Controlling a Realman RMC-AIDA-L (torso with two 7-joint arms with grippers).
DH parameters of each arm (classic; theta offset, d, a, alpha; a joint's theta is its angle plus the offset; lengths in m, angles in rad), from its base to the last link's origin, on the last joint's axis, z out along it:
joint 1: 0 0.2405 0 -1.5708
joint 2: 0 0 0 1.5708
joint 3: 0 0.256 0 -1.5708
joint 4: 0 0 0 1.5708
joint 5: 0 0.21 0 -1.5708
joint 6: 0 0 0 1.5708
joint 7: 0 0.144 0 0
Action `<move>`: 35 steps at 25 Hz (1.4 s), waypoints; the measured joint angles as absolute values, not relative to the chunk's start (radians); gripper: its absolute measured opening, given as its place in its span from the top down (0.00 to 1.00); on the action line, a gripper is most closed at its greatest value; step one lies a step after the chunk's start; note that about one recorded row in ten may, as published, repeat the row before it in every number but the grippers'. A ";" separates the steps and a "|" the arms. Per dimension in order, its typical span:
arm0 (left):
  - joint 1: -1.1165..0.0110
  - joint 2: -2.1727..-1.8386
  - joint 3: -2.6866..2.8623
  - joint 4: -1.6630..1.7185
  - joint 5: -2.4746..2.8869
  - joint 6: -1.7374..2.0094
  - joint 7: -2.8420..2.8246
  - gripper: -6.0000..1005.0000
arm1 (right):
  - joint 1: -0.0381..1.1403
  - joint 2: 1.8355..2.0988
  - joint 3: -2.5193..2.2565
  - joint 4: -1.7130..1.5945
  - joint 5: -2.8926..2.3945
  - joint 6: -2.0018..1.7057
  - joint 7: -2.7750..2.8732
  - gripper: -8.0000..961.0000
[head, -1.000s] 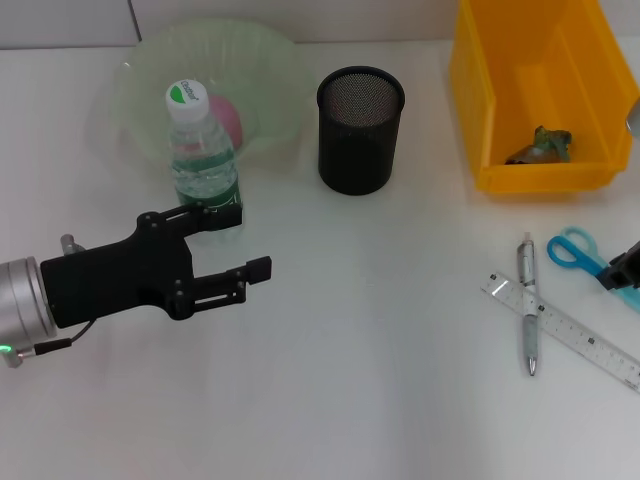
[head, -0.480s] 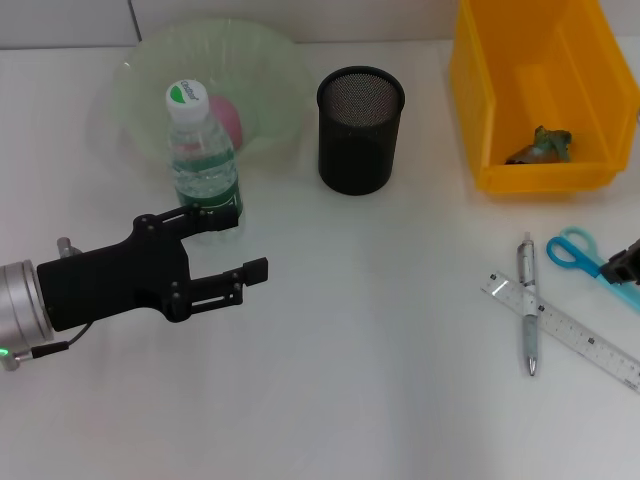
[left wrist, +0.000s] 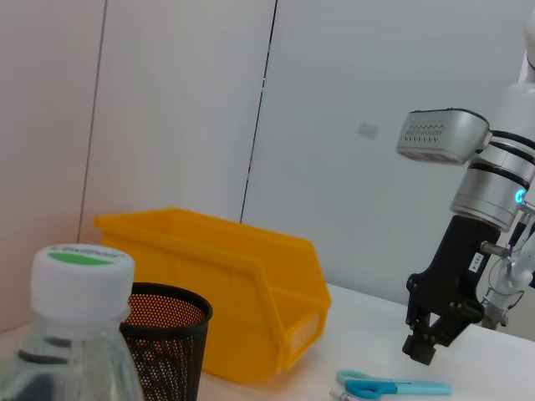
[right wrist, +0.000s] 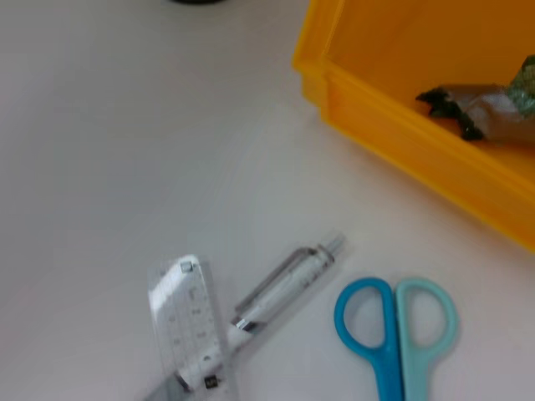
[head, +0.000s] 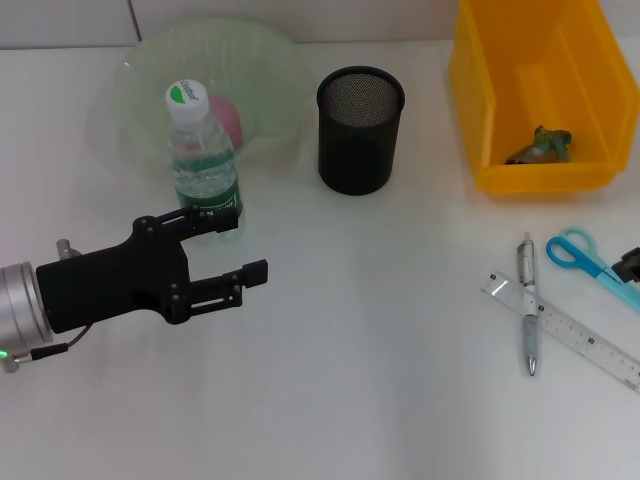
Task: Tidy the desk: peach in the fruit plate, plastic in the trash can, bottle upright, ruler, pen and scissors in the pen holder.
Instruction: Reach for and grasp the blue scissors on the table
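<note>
The bottle [head: 203,165] stands upright with its white cap [left wrist: 82,269] on, just in front of the green fruit plate [head: 270,70]. The pink peach [head: 229,118] lies in that plate. My left gripper [head: 247,243] is open and holds nothing; one finger sits by the bottle's base. The black mesh pen holder [head: 360,130] stands mid-table. The pen [head: 527,318] lies across the clear ruler [head: 570,332], with the blue scissors [head: 578,254] beside them. The crumpled plastic [head: 541,146] lies in the yellow trash can [head: 500,60]. My right gripper [left wrist: 422,347] hovers above the scissors [left wrist: 393,386].
The right wrist view shows the scissors handles [right wrist: 397,322], the pen [right wrist: 280,288], the ruler's end [right wrist: 188,330] and the yellow bin's corner [right wrist: 368,92] close together. The white table [head: 380,380] stretches between the two arms.
My right gripper has risen slightly at the right edge of the head view. My left gripper has stayed in place by the bottle, still open.
</note>
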State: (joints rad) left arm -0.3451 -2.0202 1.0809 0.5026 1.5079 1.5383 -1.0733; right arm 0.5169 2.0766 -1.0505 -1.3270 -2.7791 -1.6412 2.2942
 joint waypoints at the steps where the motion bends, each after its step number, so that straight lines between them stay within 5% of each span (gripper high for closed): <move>1: -0.345 -2.020 1.080 0.503 1.508 1.539 -1.073 0.23 | 0.516 2.079 -1.055 -1.325 -2.801 -1.641 2.294 0.96; 14: -0.346 -2.020 1.080 0.503 1.508 1.542 -1.069 0.23 | 0.522 2.080 -1.080 -1.253 -2.819 -1.582 2.286 0.60; 35: -0.346 -2.027 1.080 0.502 1.508 1.537 -1.068 0.23 | 0.529 2.080 -1.106 -1.204 -2.828 -1.527 2.281 0.66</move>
State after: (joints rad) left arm -0.3460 -2.0272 1.0799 0.5020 1.5079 1.5368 -1.0678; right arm 0.5292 2.0801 -1.1061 -1.2043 -2.8281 -1.5265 2.2809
